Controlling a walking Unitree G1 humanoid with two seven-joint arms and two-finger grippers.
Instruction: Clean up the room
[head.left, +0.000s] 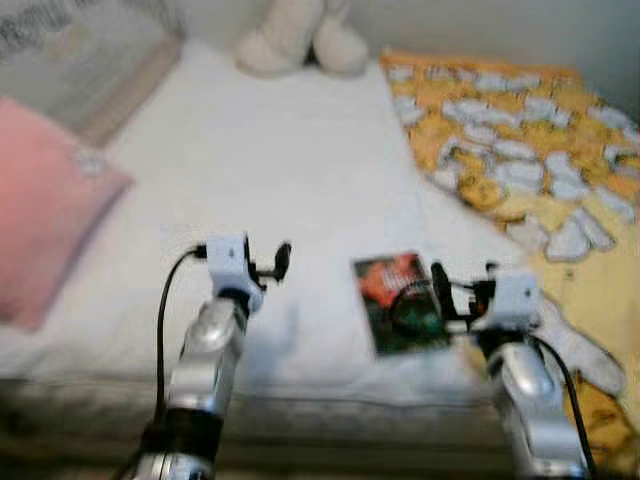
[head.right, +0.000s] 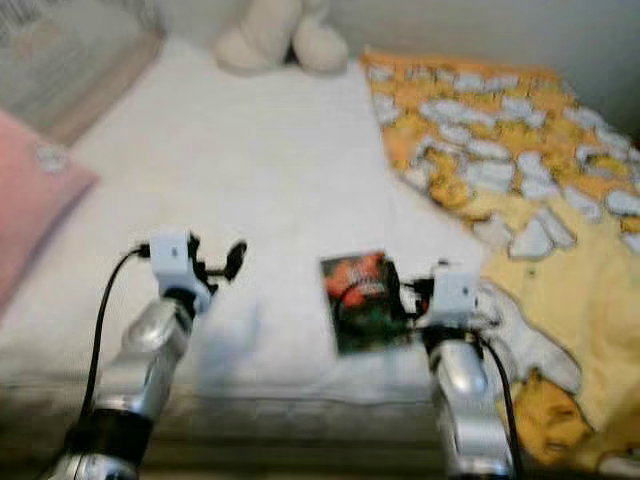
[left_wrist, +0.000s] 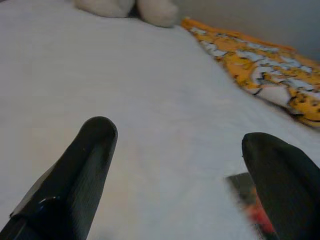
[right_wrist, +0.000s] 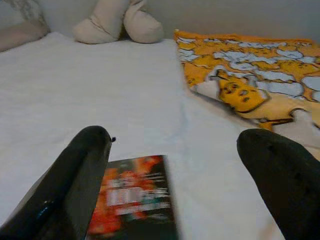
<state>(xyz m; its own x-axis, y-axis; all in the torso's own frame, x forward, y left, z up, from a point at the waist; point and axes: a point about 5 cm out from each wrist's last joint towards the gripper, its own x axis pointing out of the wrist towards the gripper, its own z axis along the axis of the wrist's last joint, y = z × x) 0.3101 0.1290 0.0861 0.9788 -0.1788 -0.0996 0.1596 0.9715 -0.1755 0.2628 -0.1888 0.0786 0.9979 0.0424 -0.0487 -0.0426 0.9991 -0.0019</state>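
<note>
A pink pillow (head.left: 45, 200) lies at the bed's (head.left: 290, 170) left. The left end effector (left_wrist: 175, 170) hovers open; the right end effector (right_wrist: 175, 175) gapes over a book (right_wrist: 131, 200), probably a thin, stiff paperback, best pinched at an edge.

A bed (head.left: 290, 170) with a white sheet carries everything here. Near its front edge lies a book (head.left: 400, 303) with a red and dark green cover, flat on the sheet. An orange and yellow blanket (head.left: 520, 150) with white patches is spread over the right side — rumpled toward the front. A cream plush toy (head.left: 300, 40) sits at the far end, and a pink pillow (head.left: 45, 200) rests at the left.
</note>
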